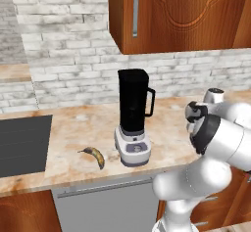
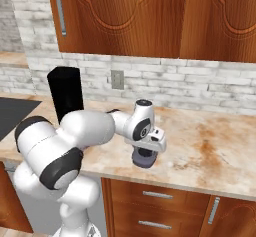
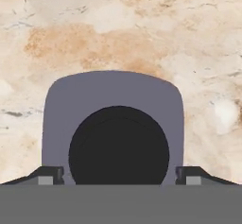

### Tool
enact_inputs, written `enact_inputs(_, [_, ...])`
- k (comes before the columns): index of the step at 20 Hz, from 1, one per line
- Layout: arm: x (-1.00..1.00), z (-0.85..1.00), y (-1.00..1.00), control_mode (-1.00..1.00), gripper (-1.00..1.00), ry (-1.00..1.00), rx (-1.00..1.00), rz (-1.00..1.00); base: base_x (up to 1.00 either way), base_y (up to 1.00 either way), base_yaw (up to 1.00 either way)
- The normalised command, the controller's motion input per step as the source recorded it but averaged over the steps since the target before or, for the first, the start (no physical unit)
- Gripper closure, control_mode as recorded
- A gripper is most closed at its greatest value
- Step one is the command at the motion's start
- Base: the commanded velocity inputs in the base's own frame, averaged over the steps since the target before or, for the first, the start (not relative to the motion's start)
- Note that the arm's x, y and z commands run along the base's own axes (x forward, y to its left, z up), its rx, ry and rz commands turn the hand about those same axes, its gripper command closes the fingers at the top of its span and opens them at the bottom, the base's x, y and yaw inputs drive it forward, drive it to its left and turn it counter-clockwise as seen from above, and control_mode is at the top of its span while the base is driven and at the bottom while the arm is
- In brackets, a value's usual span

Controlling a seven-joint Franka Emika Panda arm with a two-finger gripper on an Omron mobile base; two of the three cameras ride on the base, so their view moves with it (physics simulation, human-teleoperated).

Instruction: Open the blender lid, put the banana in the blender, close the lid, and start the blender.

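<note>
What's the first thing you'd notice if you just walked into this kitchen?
The tall black blender standing in the middle of the counter, with no lid on top. Its dark grey lid lies on the counter to the right, with the robot's open claw over it. A small banana lies left of the blender.

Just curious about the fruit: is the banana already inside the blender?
No, the banana lies on the counter, left of the blender.

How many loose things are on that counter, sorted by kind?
Blender: 1
Lid, lying apart from the blender on the counter: 1
Banana: 1
Total: 3
</note>
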Motion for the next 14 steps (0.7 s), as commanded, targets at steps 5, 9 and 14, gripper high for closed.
enact_inputs(5, [-0.21,0.81,0.13,-1.00,-1.00,-0.10,-0.01,0.00,0.00,0.00,0.00])
enact_inputs(9, [-0.43,0.83,0.45,-1.00,-1.00,-0.12,-0.02,0.00,0.00,0.00,0.00])
enact_inputs(14, [-0.97,0.81,0.96,-1.00,-1.00,-0.13,-0.07,0.00,0.00,0.00,0.00])
